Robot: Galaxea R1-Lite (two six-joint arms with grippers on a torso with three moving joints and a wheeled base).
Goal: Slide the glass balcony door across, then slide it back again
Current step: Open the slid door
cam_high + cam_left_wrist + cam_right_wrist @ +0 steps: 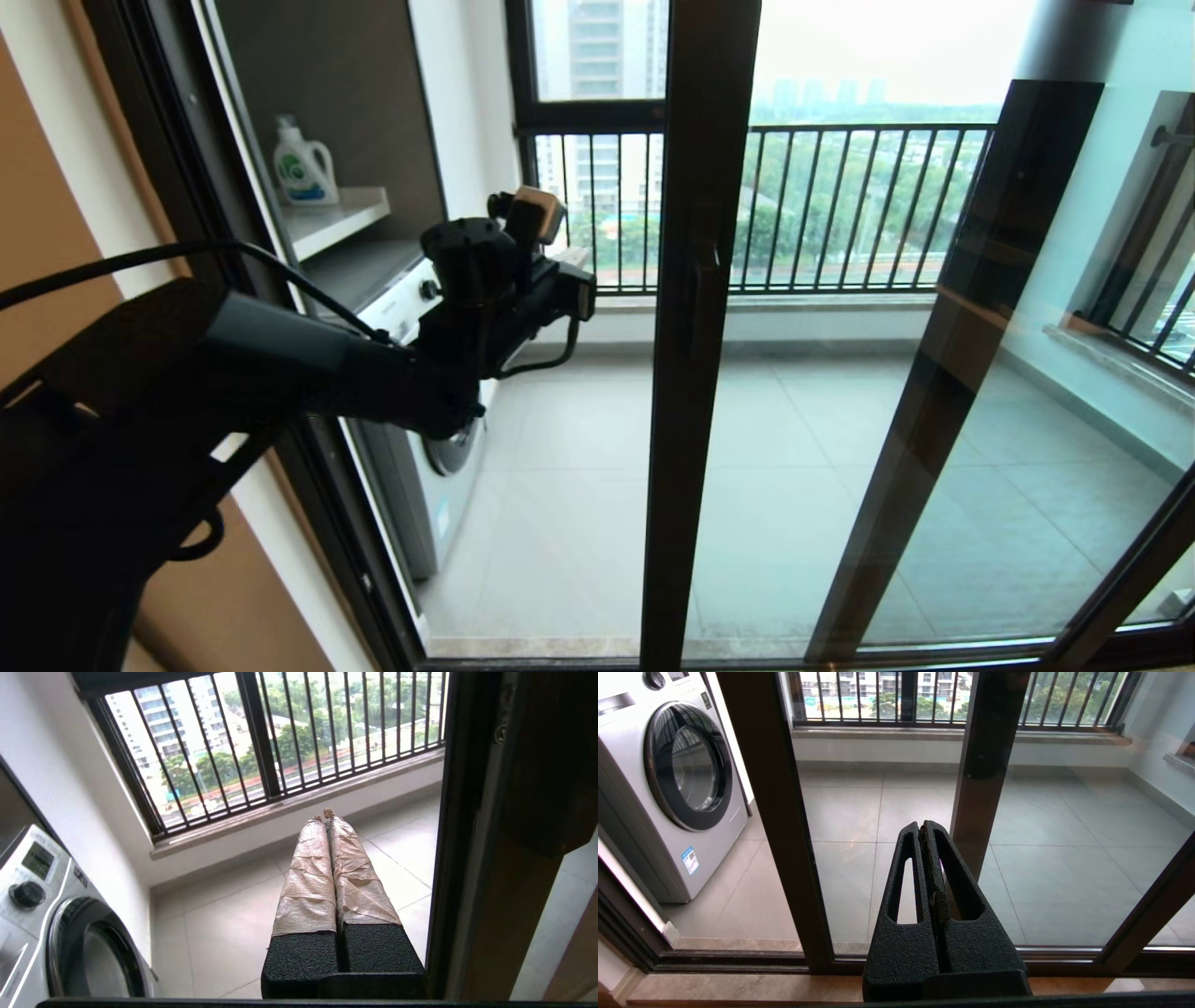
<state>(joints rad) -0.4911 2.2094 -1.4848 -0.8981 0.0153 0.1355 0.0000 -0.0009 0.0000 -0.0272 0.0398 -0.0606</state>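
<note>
nearest, left arm stretched from the lower left corner of the head view through the open gap of the doorway, left gripper (327, 814) out over the balcony floor, its tape-wrapped fingers (310, 877) pressed flat together and holding nothing. just beside those fingers, toward the robot's right, the dark upright edge of the glass balcony door (695, 327), not visibly touched by them. door slid partway across, its left upright standing near the middle of the doorway, with the short black bar handle (707, 285) on that edge. right gripper (923, 830) low and on the room side of the glass, pointed at the door's lower half, fingers closed against each other and empty; out of sight in the head view. behind the door's glass, a second dark-framed glass panel (962, 373) overlapping it on the right. past the gap on the left, a white washing machine (425, 448) against the balcony's left wall, a shelf (336, 219) above it carrying a white detergent bottle (303, 166). farther, pale balcony floor tiles (579, 485) running to a low sill. farthest, the outer window with vertical railing bars (822, 205), trees and tower blocks beyond.
</note>
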